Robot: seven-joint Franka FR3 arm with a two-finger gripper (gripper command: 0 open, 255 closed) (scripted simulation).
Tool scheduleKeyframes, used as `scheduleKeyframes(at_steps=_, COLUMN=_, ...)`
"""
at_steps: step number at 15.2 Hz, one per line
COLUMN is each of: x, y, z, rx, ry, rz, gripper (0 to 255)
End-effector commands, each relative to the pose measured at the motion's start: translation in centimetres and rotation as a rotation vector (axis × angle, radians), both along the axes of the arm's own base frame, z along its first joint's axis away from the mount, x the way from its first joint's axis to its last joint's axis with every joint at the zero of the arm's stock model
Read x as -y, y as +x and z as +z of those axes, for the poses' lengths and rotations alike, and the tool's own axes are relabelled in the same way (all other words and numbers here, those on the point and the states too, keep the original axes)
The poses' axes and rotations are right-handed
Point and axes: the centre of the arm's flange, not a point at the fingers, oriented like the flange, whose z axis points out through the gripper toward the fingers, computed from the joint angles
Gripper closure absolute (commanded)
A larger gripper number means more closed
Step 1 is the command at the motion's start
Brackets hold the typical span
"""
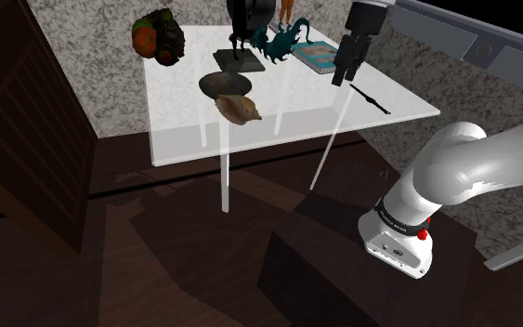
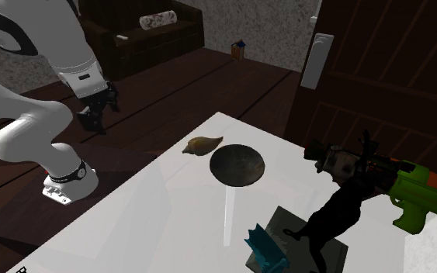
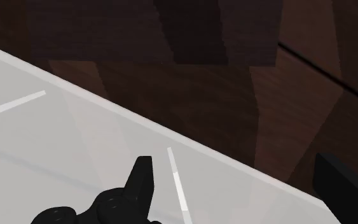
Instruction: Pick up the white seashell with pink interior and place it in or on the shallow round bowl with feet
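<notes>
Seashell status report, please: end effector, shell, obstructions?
End effector open, empty, at edge of table. Tan seashell on it beside dark bowl. Thin black stick lies near end effector.

shoulder view: dark statue (image 1: 250,20) cut off at the 12 o'clock edge, top out of frame. orange object (image 1: 288,8) at its 3 o'clock, too cropped to identify. seashell (image 1: 239,109) covers the 5 o'clock rim of the bowl (image 1: 222,85); shell interior hidden, bowl feet not discernible. gripper (image 1: 343,80) hides the book's (image 1: 317,56) 3 o'clock corner. second exterior view: arm (image 2: 30,31) clipped at 11 o'clock; teal scorpion (image 2: 265,247) runs off 6 o'clock. wrist view: finger (image 3: 339,188) cropped at 4 o'clock.
</notes>
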Motion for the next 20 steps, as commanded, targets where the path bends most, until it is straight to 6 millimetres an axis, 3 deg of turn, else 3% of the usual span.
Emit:
scheduleKeyframes(at_steps=1, x=0.0, y=0.0, z=0.0, rx=0.0, ry=0.0, rz=0.0, gripper=0)
scheduleKeyframes(at_steps=20, x=-9.2, y=20.8, z=-9.5, rx=0.032, ry=-0.048, rz=-0.089, gripper=0)
